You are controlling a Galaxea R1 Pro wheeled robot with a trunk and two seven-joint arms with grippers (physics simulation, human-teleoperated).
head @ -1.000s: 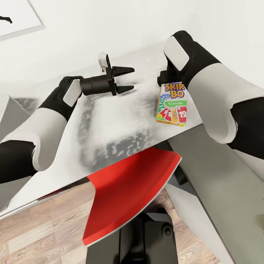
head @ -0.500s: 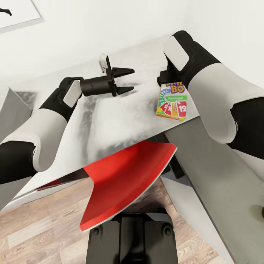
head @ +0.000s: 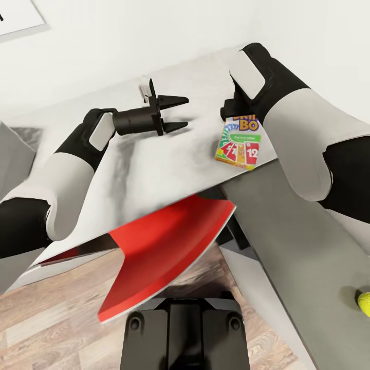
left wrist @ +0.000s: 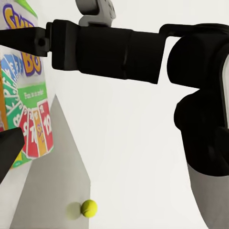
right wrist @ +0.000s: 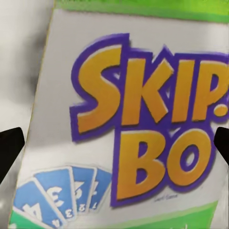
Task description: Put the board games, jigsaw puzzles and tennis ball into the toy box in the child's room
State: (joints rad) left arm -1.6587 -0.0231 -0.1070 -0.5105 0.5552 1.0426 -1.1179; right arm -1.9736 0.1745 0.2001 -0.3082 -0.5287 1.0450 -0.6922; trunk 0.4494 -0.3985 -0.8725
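Item: tennis ball [head: 365, 303], small, yellow-green, lying on the near grey stretch of the desk [head: 169, 169] by its right-hand edge, nearest the robot; also seen in the left wrist view [left wrist: 88, 208]. Judged light, springy and apt to roll, best pinched across its middle with a soft closing. Item: red panel [head: 164, 257], tilted, jutting from under the desk's near edge; not of the task. Item: Skip-Bo board game [head: 239, 143], orange-green printed box, at the desk's near edge where the white top meets the grey stretch, partly under the right gripper [head: 232, 110]. In the right wrist view its lid [right wrist: 138, 119] lies between two dark fingertips [right wrist: 9, 148] set wide at either side, so those jaws read as spread about the box, not yet pinching. Judged light, stiff card with a glossy, somewhat slippery face; take it across the narrow width on the two long edges, near the middle, lest it pivot. Item: left gripper [head: 177, 111], above mid-desk, well apart from the box, jaws spread and holding nothing. Item: white wall [head: 154, 36] beyond the far edge.
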